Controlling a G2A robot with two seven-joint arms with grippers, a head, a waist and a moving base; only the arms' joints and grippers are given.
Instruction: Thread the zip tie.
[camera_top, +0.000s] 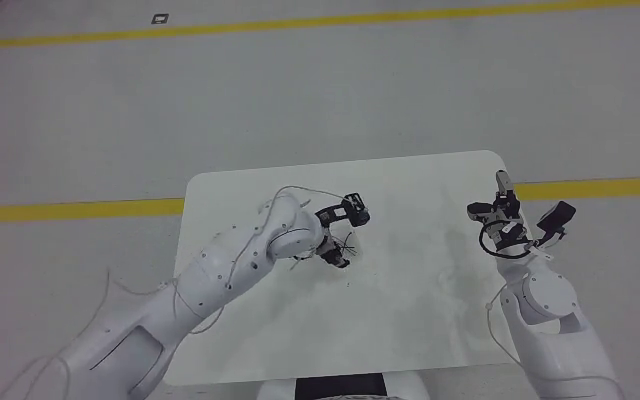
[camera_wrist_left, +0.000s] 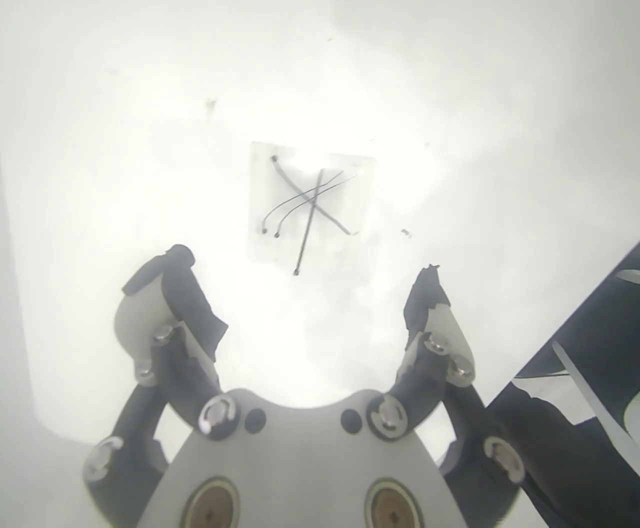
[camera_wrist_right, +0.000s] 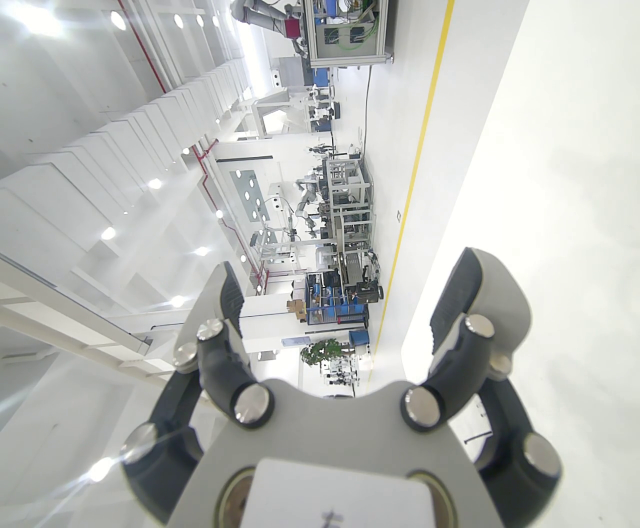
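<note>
Zip ties (camera_wrist_left: 312, 200) crossed, seemingly on a pale pad (camera_wrist_left: 265, 165) | left pincer (camera_wrist_left: 300, 270) apart, near them | right pincer (camera_wrist_right: 347, 270) apart, at counter (camera_top: 420, 320) edge

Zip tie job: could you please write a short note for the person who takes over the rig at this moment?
Left gripper: open, empty, above the thin black zip ties, which lie crossed on a pale square pad on the white table.
Right gripper: open, empty, at the table's edge, pointing away into the room.
Done: nothing; no tie is grasped or threaded.
To do: grasp one tie and thread its tail through its head.
</note>
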